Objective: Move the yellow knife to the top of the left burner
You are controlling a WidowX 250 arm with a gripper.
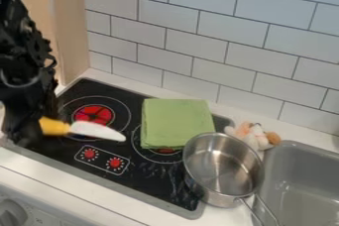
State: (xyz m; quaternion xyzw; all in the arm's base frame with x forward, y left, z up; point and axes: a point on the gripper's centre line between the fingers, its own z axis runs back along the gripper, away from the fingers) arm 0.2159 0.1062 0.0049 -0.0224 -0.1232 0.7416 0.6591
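Observation:
At the left of the camera view, my black gripper (31, 129) is low over the stove's left side, shut on the handle end of the yellow knife (55, 127). The knife's white blade points right and slightly down in the view, with its tip above the knobs' right side. Behind the knife is the left burner (94, 114), a red disc inside thin rings; handle and blade cross its front part. Whether the knife touches the stove top, I cannot tell.
A folded green cloth (175, 123) covers much of the right burner. Beside it a steel pot (223, 166) overlaps the stove's right edge. A small plush toy (254, 136) lies behind the pot, near the grey sink (298, 170). A tiled wall (198, 31) rises behind.

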